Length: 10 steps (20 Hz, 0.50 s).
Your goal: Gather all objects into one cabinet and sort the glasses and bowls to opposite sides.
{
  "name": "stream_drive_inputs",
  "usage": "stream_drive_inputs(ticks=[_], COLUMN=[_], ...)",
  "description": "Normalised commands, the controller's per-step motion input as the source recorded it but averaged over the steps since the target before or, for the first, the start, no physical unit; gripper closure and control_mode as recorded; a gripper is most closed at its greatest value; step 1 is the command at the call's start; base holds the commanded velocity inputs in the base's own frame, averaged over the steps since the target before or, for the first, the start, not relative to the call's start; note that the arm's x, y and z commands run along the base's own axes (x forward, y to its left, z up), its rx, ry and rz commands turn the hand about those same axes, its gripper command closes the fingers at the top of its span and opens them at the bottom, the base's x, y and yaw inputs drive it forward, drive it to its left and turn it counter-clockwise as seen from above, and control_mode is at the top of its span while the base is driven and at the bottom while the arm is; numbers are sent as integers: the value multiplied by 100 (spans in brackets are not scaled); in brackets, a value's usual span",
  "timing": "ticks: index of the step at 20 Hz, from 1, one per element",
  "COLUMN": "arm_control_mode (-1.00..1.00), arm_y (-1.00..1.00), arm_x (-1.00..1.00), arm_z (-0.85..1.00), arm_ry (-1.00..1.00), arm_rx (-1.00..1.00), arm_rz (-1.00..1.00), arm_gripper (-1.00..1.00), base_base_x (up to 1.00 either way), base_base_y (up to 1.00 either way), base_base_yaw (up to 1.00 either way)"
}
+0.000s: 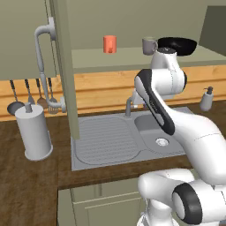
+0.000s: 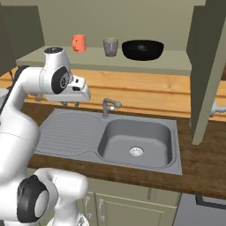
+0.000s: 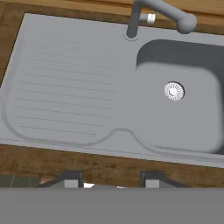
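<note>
Dark finger tips of the gripper [image 3: 112, 178] stand partly apart with nothing between them, pointing straight down at the grey sink [image 3: 65, 100] from high above; the drain [image 3: 173, 91] and the tap [image 3: 144, 15] lie below. The hand is empty.

On the open cabinet shelf [image 2: 53, 56] above, the orange-red cup [image 2: 79, 43] sits towards the left, the grey mug [image 2: 110, 47] stands apart from it in the middle, and the wide black dish [image 2: 142, 49] sits just beside the mug on its right. The blue bowl cannot be made out in these pictures, so I judge it is yet to be fetched.

The risks come from the arm's size against the crowded shelf. The wrist [image 1: 165, 79] hangs close in front of the mug and dish in the left base view; a careless swing up could knock either one off the edge. The open door [image 1: 66, 66] with its long handle [image 1: 42, 57] stands to the left and could be struck on a wide sweep. With the jaws only half apart, reaching for the mug may clip its rim instead of straddling it.
</note>
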Motion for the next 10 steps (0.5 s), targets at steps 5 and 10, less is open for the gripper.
stream_drive_inputs(ticks=[5, 10], arm_control_mode=[-100, -100], arm_y=[0, 0], arm_x=[-29, -70], arm_z=[11, 49], arm_ry=[-19, -39], arm_rx=[0, 5], arm_rz=[0, 0], arm_gripper=[-100, -100], base_base_x=[0, 0], base_base_y=[0, 0], base_base_yaw=[0, 0])
